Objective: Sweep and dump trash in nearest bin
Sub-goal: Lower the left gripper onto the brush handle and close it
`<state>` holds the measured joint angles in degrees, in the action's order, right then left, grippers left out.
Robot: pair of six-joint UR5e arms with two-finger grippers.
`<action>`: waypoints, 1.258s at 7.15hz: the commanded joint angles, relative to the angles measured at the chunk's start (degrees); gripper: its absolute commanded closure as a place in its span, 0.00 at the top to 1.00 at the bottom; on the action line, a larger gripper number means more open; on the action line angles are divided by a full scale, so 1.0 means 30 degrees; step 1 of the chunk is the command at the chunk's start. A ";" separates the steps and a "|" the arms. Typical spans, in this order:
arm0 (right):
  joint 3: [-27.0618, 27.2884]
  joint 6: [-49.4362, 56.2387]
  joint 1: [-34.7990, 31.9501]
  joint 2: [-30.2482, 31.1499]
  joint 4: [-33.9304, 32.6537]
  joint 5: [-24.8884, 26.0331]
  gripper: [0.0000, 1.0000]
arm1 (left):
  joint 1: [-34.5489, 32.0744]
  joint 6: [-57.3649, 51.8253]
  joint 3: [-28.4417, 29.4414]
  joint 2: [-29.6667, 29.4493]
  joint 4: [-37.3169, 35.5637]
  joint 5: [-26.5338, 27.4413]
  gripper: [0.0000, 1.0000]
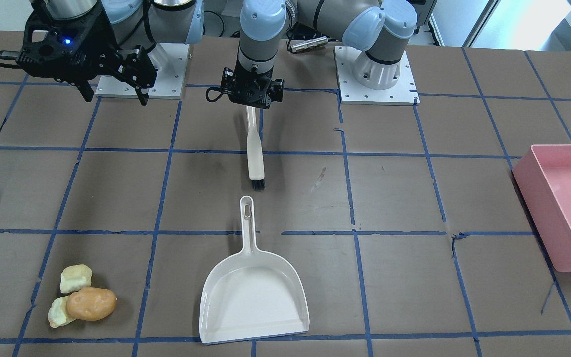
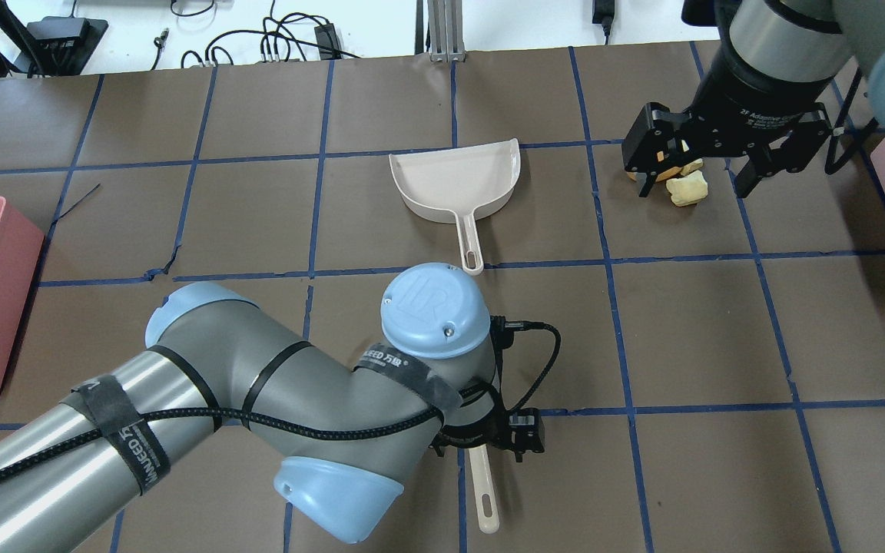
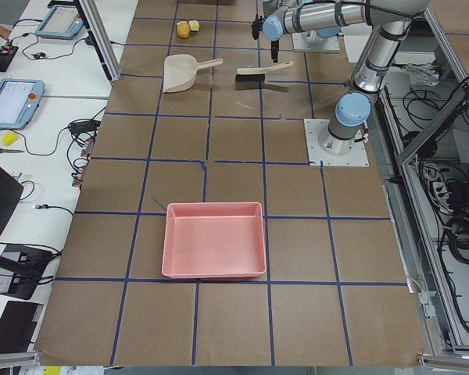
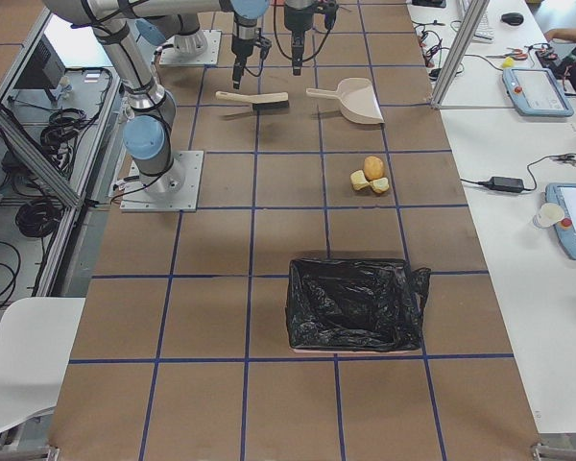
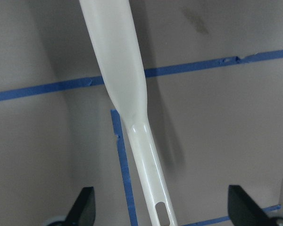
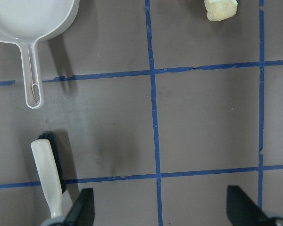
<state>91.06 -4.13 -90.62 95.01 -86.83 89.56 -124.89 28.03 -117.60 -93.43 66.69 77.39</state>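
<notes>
The trash lies together on the table: a tan potato-shaped lump (image 1: 91,303) with two pale spongy chunks (image 1: 76,277) beside it; one chunk shows in the right wrist view (image 6: 220,9). A white dustpan (image 1: 253,297) lies flat at mid-table. A white brush (image 1: 255,158) with black bristles lies behind it. My left gripper (image 1: 252,104) is open and hangs over the brush handle (image 5: 141,155), fingers on either side of it. My right gripper (image 1: 115,98) is open, empty and held high near its base.
A pink bin (image 1: 563,208) stands at the table's end on my left. A bin lined with a black bag (image 4: 350,303) stands toward the end on my right, past the trash. Blue tape lines grid the brown table.
</notes>
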 commanded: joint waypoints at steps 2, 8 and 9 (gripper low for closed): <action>0.0000 0.0000 0.0000 0.0000 0.0000 0.0000 1.00 | -0.0322 0.1261 -0.0411 -0.1050 -0.0138 -0.0834 1.00; 0.0000 0.0000 0.0000 0.0000 0.0000 0.0029 1.00 | -0.0352 0.2081 -0.0732 -0.1753 0.0183 -0.0834 1.00; 0.0000 0.0000 0.0000 0.0000 -0.0029 0.0029 1.00 | -0.0352 0.2257 -0.0733 -0.1784 0.0038 -0.0863 1.00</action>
<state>91.05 -4.13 -90.62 95.01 -86.86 89.65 -125.95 34.21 -119.69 -98.45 67.13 74.90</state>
